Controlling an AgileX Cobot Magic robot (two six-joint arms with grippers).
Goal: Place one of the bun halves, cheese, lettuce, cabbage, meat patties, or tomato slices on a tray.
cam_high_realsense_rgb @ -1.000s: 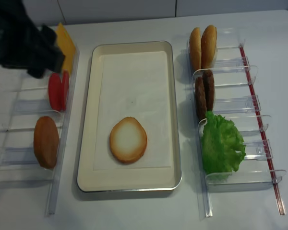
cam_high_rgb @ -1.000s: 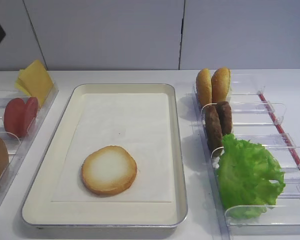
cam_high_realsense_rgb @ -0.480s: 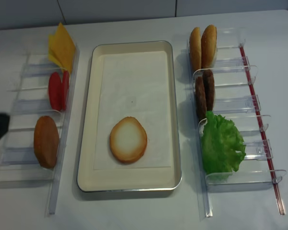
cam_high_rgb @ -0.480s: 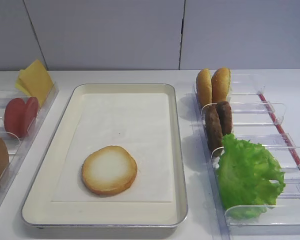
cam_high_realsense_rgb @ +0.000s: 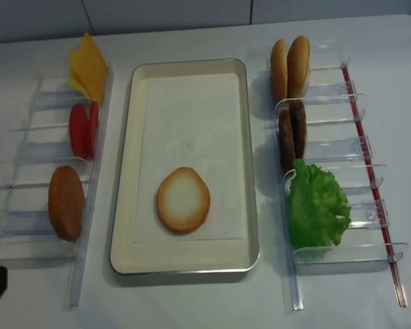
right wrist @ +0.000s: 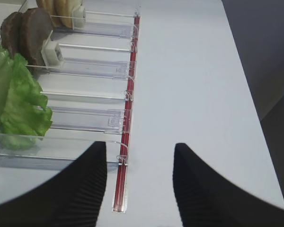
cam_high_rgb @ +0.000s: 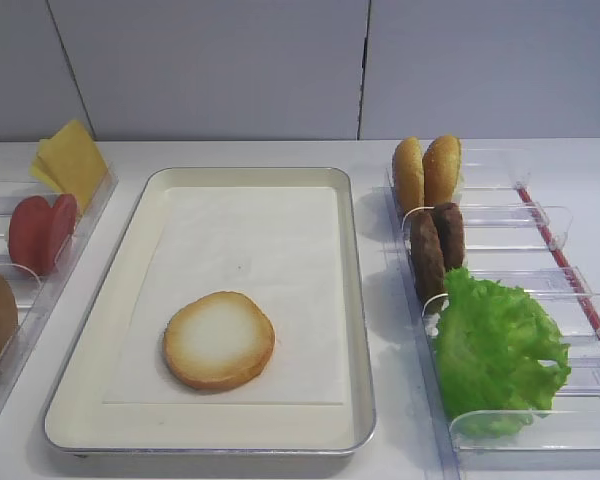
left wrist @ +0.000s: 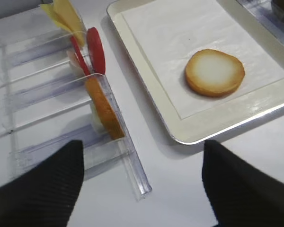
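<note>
While we sit back from the food: both arms are off to the sides and one item already lies on the tray (cam_high_rgb: 352, 300).
Bun half (cam_high_rgb: 218, 340): flat on the paper liner, cut face up, toward the tray's near end — touching nothing else.
Left hand (left wrist: 142, 182): fingers spread wide, nothing between them, over the bare surface (left wrist: 165, 189) just in front of the left bins.
Right hand (right wrist: 137, 184): only partly open and empty, beside the red-edged end of the right rack (right wrist: 128, 94).
Step in hand, as we judge it: the placement looks complete.
Doing it well: we keep both hands high and clear, avoid brushing the bin walls — and leave the bun undisturbed.
Untouched stock: cheese (cam_high_realsense_rgb: 88, 65), tomato slices (cam_high_realsense_rgb: 82, 130), meat patties (cam_high_realsense_rgb: 292, 133), lettuce (cam_high_realsense_rgb: 316, 205).
</note>
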